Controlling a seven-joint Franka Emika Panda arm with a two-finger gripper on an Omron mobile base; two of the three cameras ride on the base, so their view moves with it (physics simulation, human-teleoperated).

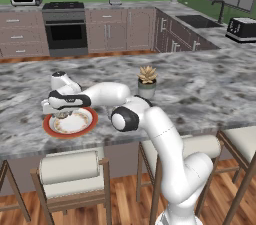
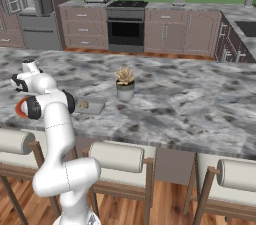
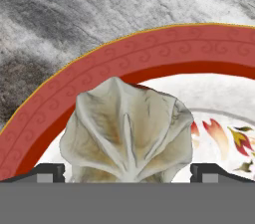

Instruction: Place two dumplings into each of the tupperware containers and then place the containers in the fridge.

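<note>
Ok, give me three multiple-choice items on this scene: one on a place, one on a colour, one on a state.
1. Where is the hand?
A. Over the plate
B. At the sink
C. By the toaster

2. What colour is the plate's rim?
A. Blue
B. Red
C. Green

3. How does the dumpling stand to the fingertips?
A. Far across the counter from them
B. Between them, one tip on each side
C. Inside the potted plant

Answers: 1 A, the left base view shows the hand over the plate. 2 B, the hand view shows a red band. 3 B, a dark tip sits at each side of it.
</note>
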